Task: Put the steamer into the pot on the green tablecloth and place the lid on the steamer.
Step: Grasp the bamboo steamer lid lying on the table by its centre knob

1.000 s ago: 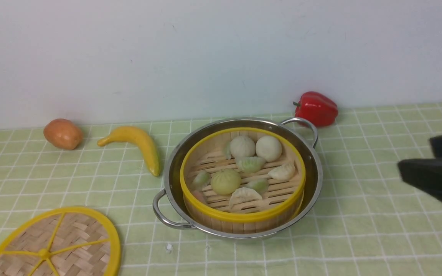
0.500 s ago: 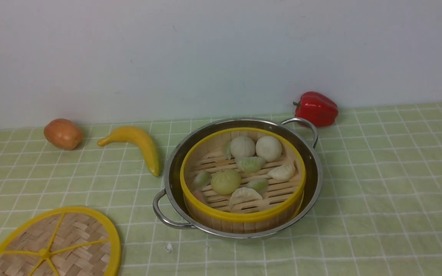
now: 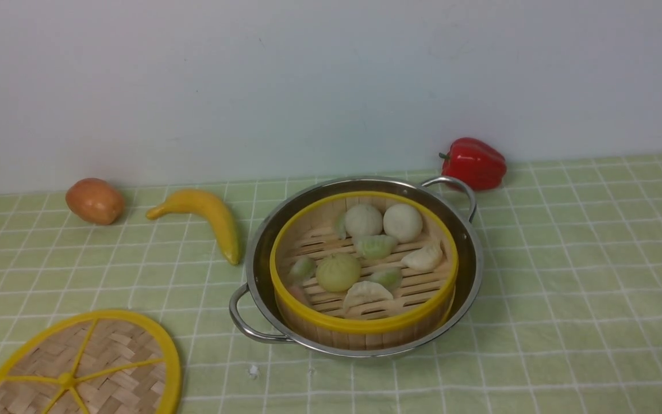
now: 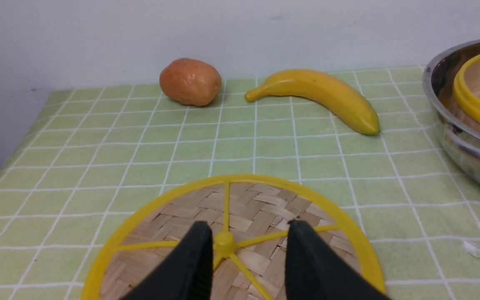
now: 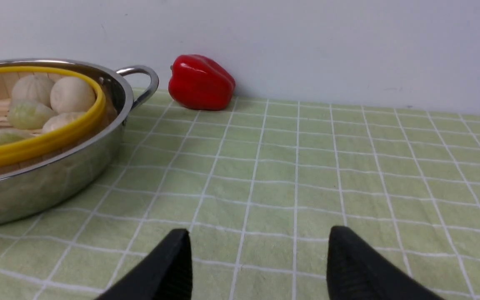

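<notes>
The steamer [image 3: 364, 326], a bamboo basket with yellow rims and toy dumplings inside, sits in the shiny pot [image 3: 471, 270] on the green tablecloth [image 3: 566, 287]. The lid [image 3: 107, 368], a flat woven disc with yellow spokes, lies on the cloth at the near left. Neither gripper shows in the front view. In the left wrist view, my left gripper [image 4: 248, 224] hovers short of the lid [image 4: 261, 208], its jaws a little apart and holding nothing. My right gripper [image 5: 260, 231] stands partly open over bare cloth, right of the pot [image 5: 56, 183].
A yellow banana [image 3: 207, 215] and a brown potato [image 3: 94, 200] lie at the back left. A red pepper [image 3: 473, 163] rests by the wall behind the pot's far handle. A small white scrap [image 3: 252, 371] lies on the cloth near the lid.
My right gripper, at the right edge of the front view a second ago, has drawn back out of that view. The steamer, pot and lid have not moved.
</notes>
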### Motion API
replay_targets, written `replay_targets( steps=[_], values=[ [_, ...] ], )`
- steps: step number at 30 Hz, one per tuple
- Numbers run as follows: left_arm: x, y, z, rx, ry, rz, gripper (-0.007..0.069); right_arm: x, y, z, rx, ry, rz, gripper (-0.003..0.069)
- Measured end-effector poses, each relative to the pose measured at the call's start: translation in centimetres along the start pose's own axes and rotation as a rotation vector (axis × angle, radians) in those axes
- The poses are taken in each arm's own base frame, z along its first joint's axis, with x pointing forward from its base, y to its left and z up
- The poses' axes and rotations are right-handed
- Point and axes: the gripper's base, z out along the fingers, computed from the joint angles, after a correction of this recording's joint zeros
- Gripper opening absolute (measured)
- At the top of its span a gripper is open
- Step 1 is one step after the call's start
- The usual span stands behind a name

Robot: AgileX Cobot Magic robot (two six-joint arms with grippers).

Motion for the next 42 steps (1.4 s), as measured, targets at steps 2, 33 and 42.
replay_targets(
  steps=[2,33,42],
  values=[
    [0.0,0.0,0.0,0.0,0.0,0.0,0.0243,0.0,0.0,0.0,0.0,-0.002,0.0,0.0437],
    [-1.2,-0.7,-0.1,0.107,-0.11,-0.479,0.0243,-0.1,0.0,0.0,-0.001,-0.014,0.001,0.0437],
    [-2.9,-0.2,-0.5,0.116,-0.271,-0.668,0.0243,-0.1,0.0,0.0,-0.001,-0.014,0.001,0.0437]
  ],
)
